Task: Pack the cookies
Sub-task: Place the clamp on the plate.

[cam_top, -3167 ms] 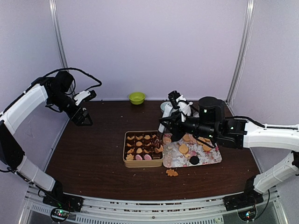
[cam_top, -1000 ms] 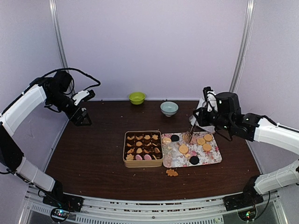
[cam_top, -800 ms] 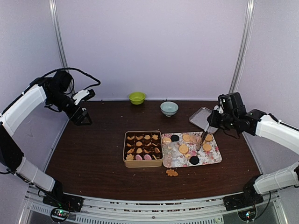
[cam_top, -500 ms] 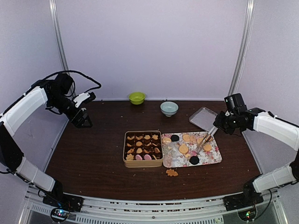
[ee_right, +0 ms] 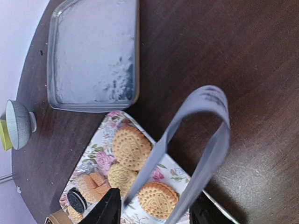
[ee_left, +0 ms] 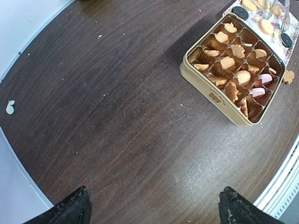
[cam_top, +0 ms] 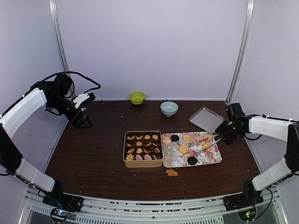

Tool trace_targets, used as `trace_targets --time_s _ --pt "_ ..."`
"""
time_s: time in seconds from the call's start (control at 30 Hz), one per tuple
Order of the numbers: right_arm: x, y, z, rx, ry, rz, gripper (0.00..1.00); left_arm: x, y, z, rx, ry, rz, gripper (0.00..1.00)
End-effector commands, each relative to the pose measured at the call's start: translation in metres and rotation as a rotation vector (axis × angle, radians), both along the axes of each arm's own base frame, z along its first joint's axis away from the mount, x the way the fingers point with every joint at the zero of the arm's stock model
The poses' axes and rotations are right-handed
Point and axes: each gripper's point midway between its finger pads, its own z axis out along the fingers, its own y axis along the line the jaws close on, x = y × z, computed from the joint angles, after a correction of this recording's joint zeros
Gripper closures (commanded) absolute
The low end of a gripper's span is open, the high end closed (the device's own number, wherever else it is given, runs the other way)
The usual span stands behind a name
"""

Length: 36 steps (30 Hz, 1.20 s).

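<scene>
Packing is looking well along; the tan tin [cam_top: 143, 148] is sitting mid-bench [cam_top: 103, 149] with most of its dark paper cups already carrying cookies [ee_left: 227, 62], tan ones mainly and a couple of pink; a few cups are looking empty, though I cannot tell for certain.

Just beside the tin's right wall, the floral tray [cam_top: 211, 157] is holding what is left: several round tan biscuits and two dark ones; one more tan cookie is lying loose on the bench in front of the tray [cam_top: 171, 172]; by my judgement all of these are waiting to go in.

The right gripper [cam_top: 224, 130] is holding a pair of metal tongs [ee_right: 211, 154], its jaws about half open and the two arms spread apart; the tong tips are reaching low over the tray's far right corner among the tan biscuits; whether they are pinching one I cannot tell.

The left gripper [ee_left: 154, 212] is hanging well apart over the bench's left side, jaws spread wide and carrying nothing.

A shallow metal tray [cam_top: 206, 118], likely the tin's lid, is lying behind the floral tray, so closing up is looking like the last step.
</scene>
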Motion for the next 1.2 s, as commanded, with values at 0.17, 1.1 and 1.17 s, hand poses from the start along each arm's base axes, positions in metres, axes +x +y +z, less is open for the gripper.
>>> trace_targets --time_s 0.17,1.1,1.17 --pt "-0.004 0.000 -0.017 0.034 0.037 -0.033 0.47 0.005 0.002 0.013 -0.013 -0.062 0.012 0.02" --pt "0.180 0.096 0.062 -0.457 -0.085 0.522 0.52 0.007 0.011 0.013 0.016 -0.071 0.039 0.02" --pt "0.188 0.093 0.053 -0.477 -0.055 0.497 0.52 0.007 0.011 0.013 0.016 -0.071 0.039 0.02"
